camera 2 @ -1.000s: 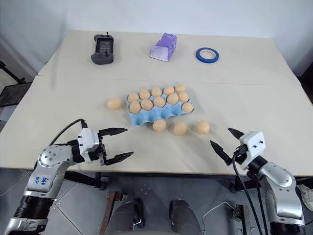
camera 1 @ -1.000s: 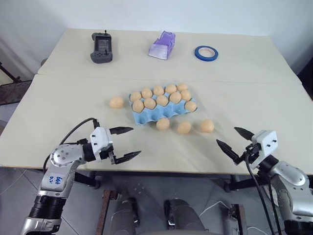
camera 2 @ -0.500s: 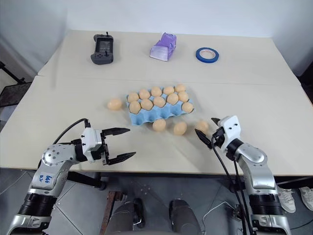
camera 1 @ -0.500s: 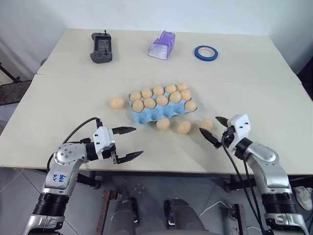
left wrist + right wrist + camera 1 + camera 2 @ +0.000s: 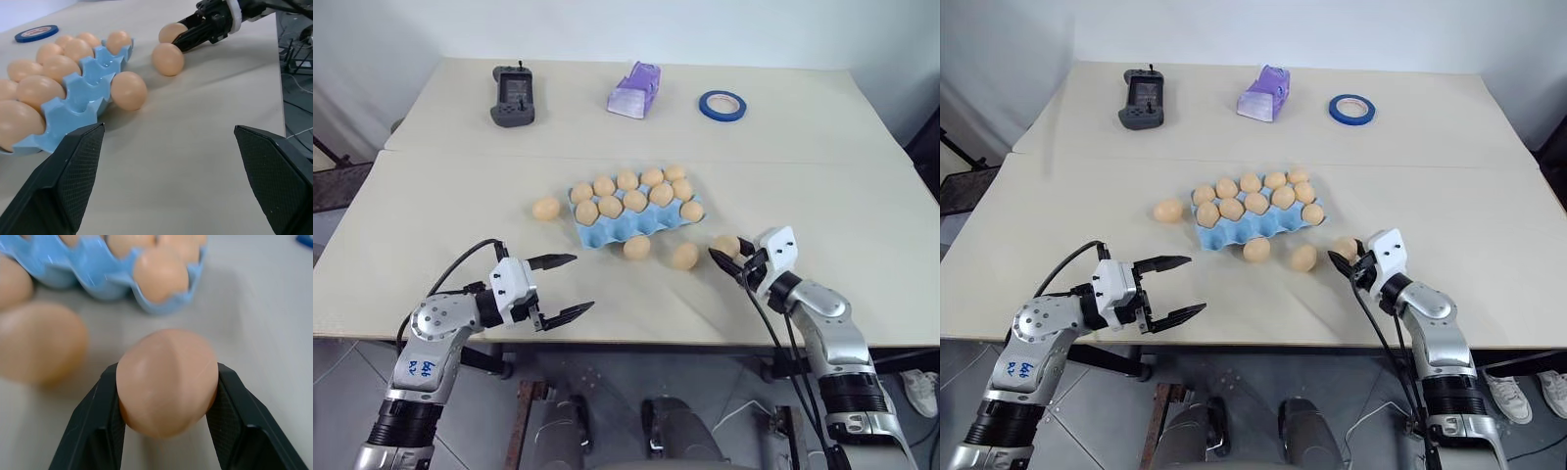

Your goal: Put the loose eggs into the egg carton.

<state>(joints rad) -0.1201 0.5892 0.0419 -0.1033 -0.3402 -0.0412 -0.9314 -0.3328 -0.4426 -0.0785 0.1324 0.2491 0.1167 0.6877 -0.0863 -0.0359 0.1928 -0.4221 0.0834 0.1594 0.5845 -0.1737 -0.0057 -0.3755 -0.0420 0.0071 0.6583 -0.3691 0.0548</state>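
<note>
The light blue egg carton point(image 5: 607, 234) sits mid-table with its back cups full of tan eggs and its front row bare but for one egg at the right end. One loose egg point(image 5: 546, 209) lies left of it; two more point(image 5: 637, 247) point(image 5: 685, 257) lie along its front edge. My right gripper point(image 5: 729, 257) is shut on the rightmost loose egg point(image 5: 167, 381), with a finger point(image 5: 105, 416) pressed on each side; the egg still rests at table level. My left gripper point(image 5: 566, 285) hangs open near the table's front edge, well short of the carton, with nothing between its fingers.
At the far side of the table stand a dark handheld controller point(image 5: 513, 96), a lilac plastic packet point(image 5: 636, 90) and a blue tape ring point(image 5: 722, 105). A seam point(image 5: 460, 154) runs across the table behind the carton.
My right gripper has moved in from the table's front right edge to the rightmost loose egg and shut on it. The left gripper has stayed put and open.
</note>
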